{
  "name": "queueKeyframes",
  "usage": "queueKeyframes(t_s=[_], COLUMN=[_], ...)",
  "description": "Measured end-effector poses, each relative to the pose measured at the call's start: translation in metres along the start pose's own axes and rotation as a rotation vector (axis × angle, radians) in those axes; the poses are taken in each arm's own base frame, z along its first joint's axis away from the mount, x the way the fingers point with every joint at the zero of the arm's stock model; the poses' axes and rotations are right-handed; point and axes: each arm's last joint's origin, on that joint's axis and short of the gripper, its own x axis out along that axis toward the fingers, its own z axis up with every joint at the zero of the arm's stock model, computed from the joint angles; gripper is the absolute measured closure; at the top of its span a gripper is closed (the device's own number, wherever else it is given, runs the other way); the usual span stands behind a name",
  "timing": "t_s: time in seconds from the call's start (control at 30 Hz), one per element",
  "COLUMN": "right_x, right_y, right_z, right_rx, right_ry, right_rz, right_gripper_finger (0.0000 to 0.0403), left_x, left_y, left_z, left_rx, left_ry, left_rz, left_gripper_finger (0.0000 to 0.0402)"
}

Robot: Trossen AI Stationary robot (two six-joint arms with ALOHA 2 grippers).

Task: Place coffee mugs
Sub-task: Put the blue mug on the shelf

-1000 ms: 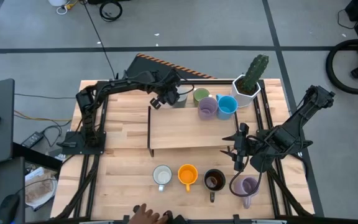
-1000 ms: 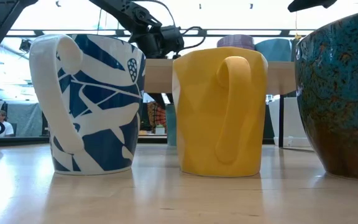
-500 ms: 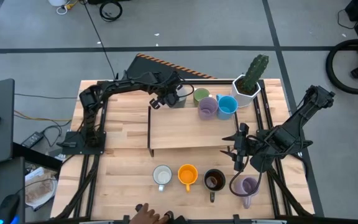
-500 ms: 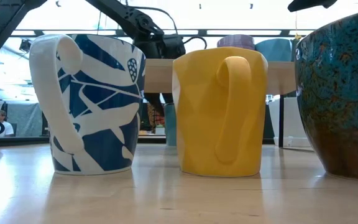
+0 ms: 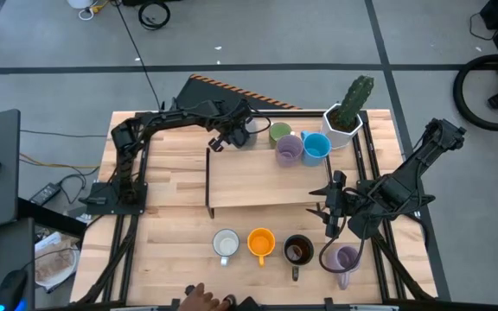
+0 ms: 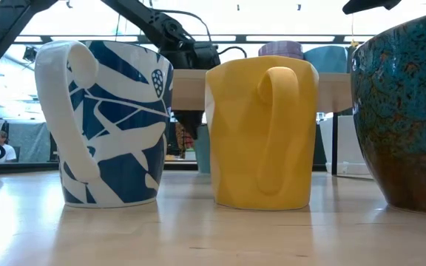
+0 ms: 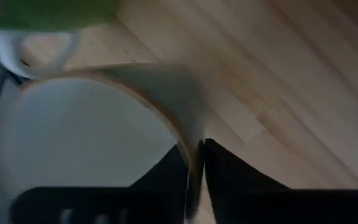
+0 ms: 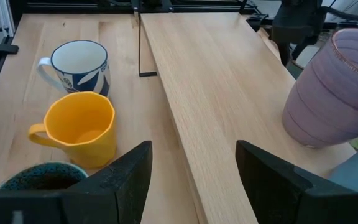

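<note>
Since a moment ago, the left gripper (image 5: 234, 136) has pinched onto the rim of a white mug (image 7: 86, 137) at the table's (image 5: 175, 186) eleven o'clock, behind the raised shelf (image 5: 262, 177). Right gripper (image 5: 329, 210) hovers wide, empty, at four o'clock. Grey floor (image 5: 275, 34) surrounds; a hand (image 5: 199, 299) shows at six.
</note>
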Motion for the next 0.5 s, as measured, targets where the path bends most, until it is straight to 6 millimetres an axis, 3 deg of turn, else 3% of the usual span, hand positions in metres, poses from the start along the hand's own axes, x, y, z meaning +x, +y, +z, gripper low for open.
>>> queueKeyframes(t_s=[0.3, 0.5], right_x=[0.0, 0.0], right_y=[0.0, 0.0], right_z=[0.0, 0.0], right_rx=[0.0, 0.0], right_ry=[0.0, 0.0], right_rz=[0.0, 0.0], right_gripper_finger=[0.0165, 0.0165], left_x=[-0.002, -0.033], left_y=[0.0, 0.004], left_z=[-0.001, -0.006], left_rx=[-0.024, -0.042], left_ry=[0.043, 0.075], left_rz=[0.009, 0.096], left_gripper_finger=[0.0373, 0.0373])
